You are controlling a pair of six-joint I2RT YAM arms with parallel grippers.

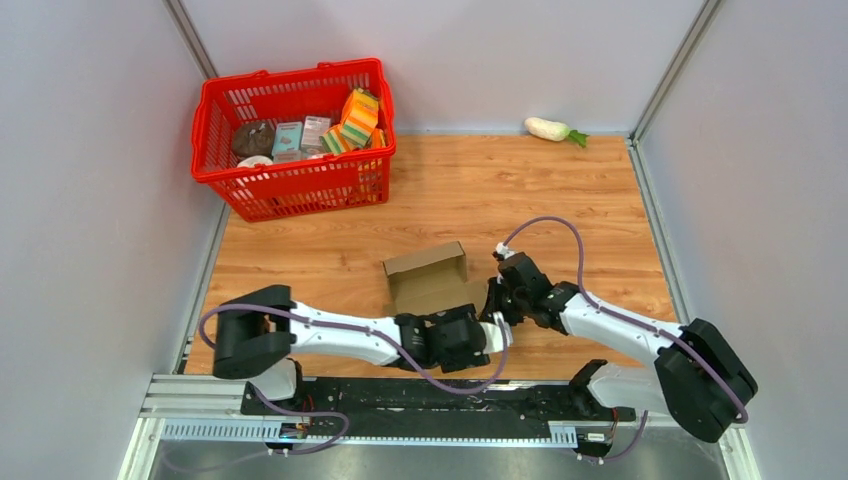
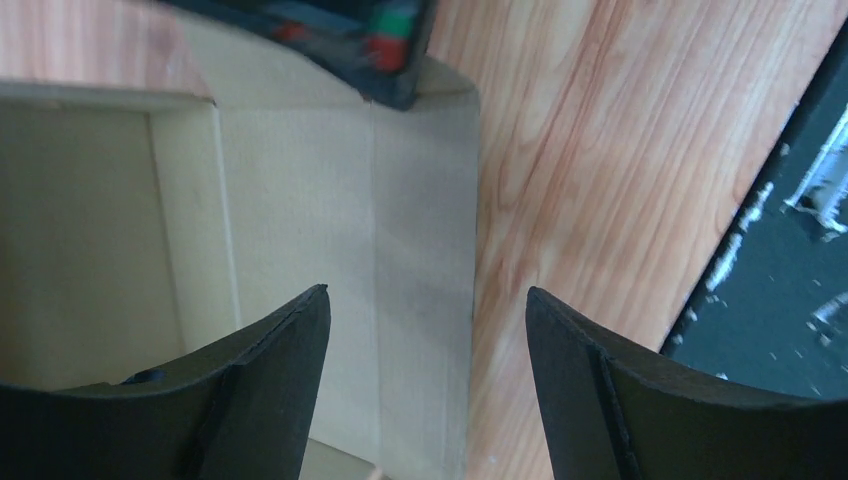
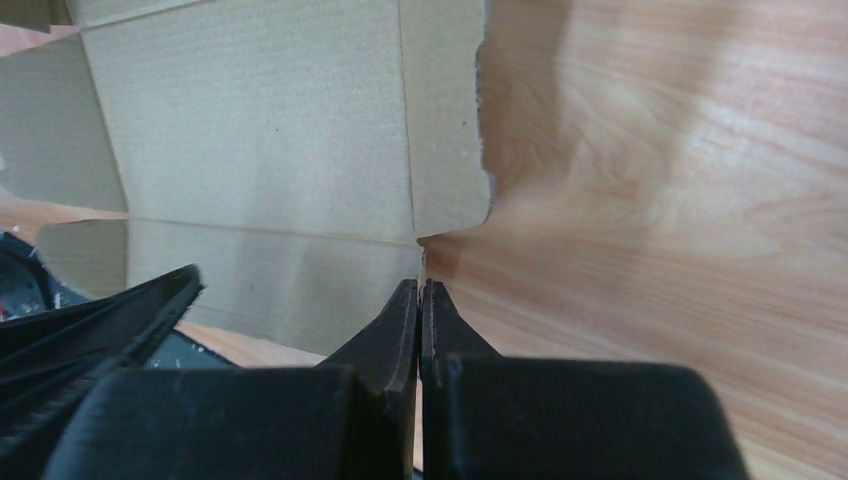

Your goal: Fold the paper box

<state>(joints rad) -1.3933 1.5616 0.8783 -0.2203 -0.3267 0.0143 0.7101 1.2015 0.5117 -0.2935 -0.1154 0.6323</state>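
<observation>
Paper box (image 1: 428,280) edge work, both grippers at its near corner.
Left gripper (image 2: 428,320) spread wide, holding nothing, flap edge running between its fingers. Right gripper (image 3: 421,290) closed tight, tips at flap notch, pinch unclear. Wood table (image 3: 650,200) shows right of both.

White arm links (image 1: 340,335) w/ black joints (image 1: 250,340), purple cables (image 1: 545,222), black claw fingers (image 2: 290,340)

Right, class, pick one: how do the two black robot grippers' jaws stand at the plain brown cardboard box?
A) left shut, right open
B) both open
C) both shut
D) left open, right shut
D: the left gripper has its fingers wide apart above the plain brown cardboard box, while the right gripper has its fingers pressed together at the box's edge.
</observation>
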